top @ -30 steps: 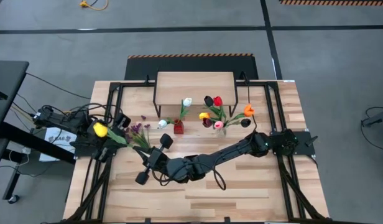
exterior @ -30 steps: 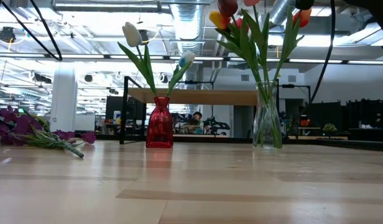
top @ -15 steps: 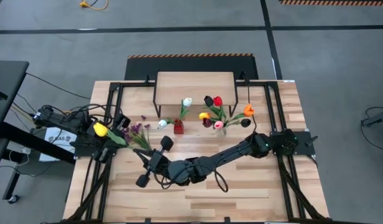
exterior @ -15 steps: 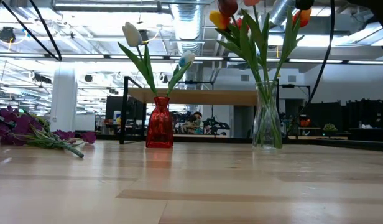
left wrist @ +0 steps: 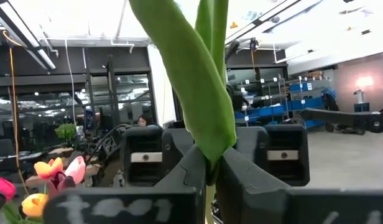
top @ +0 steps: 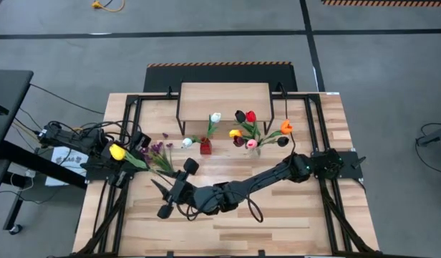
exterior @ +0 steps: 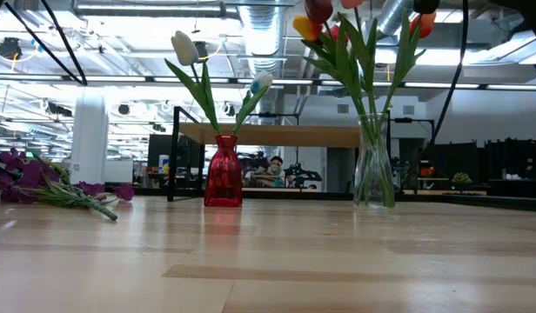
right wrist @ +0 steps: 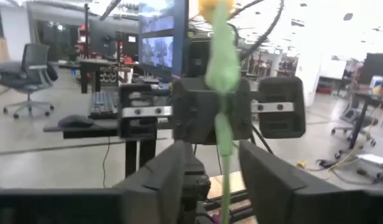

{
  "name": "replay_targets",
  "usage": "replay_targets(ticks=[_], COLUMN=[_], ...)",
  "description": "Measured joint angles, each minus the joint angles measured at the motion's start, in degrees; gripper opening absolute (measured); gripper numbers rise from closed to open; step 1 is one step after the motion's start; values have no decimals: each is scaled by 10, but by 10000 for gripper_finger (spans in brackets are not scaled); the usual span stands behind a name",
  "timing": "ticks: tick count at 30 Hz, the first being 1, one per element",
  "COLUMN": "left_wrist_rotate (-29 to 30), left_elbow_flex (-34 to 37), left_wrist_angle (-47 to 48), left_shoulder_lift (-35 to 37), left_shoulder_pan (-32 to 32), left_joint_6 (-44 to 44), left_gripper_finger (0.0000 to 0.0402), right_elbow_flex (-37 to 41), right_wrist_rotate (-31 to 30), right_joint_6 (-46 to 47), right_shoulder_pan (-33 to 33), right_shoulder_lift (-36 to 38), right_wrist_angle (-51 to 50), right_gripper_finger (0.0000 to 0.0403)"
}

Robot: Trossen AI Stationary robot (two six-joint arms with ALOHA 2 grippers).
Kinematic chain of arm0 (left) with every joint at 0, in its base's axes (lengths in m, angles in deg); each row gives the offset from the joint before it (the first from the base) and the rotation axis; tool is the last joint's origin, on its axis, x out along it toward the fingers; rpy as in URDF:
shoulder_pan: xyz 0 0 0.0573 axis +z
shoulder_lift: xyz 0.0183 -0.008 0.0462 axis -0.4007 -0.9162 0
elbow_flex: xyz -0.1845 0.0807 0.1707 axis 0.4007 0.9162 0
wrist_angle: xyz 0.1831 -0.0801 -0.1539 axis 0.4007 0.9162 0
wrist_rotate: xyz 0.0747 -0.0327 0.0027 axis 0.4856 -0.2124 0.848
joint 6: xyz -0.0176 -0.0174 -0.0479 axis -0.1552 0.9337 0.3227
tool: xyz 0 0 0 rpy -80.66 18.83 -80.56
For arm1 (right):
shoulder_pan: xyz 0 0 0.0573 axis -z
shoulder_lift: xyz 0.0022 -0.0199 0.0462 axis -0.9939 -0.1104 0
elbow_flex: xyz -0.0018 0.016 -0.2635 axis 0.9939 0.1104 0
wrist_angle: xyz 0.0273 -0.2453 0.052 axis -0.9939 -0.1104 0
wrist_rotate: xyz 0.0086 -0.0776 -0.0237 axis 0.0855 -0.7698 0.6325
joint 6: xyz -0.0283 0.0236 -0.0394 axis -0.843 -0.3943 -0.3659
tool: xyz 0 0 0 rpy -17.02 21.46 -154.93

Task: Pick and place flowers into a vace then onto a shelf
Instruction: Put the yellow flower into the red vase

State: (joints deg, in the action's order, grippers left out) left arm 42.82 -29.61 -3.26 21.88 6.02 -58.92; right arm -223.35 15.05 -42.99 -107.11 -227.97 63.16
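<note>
while the left gripper (top: 127, 154) pinches a yellow tulip (top: 117, 151) — right gripper (top: 176, 188) parted, empty — over the plank table (top: 292, 222).

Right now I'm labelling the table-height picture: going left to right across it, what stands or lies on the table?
Purple blossoms lying flat → red vase holding a white tulip → clear glass vase holding the mixed tulip bunch.

No text, label, brand or number could be read anywhere; the paper sheet (top: 69, 157) beyond the table's left edge showed only illegible print.
</note>
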Motion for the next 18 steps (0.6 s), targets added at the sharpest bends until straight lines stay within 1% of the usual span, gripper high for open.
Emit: replay_targets(ticks=[4, 6, 8, 10, 14, 16, 18], left_wrist_rotate=[11, 18, 21, 24, 37, 46, 58], left_elbow_flex=[0, -3, -4, -4, -4, -4, -4], left_wrist_angle=[6, 13, 9, 2, -1, 4, 12], left_shoulder_lift=[0, 0, 0, 0, 0, 0, 0], left_shoulder_pan=[0, 0, 0, 0, 0, 0, 0], left_joint_6=[2, -1, -2, -5, -6, -4, 5], left_gripper_finger=[1, 1, 0, 0, 0, 0, 0], right_elbow_flex=[0, 0, 0, 0, 0, 0, 0], right_wrist_rotate=[-2, -24, -58, -85, -101, -117, -119], right_joint_6=[-35, -61, -96, -139, -213, -229, -202], right_shoulder_pan=[-18, -30, -45, -64, -101, -119, -138], right_shoulder_lift=[0, 0, 0, 6, 21, 37, 60], right_wrist_angle=[1, 8, 27, 39, 30, -35, -161], right_gripper_finger=[220, 252, 275, 289, 295, 294, 291])
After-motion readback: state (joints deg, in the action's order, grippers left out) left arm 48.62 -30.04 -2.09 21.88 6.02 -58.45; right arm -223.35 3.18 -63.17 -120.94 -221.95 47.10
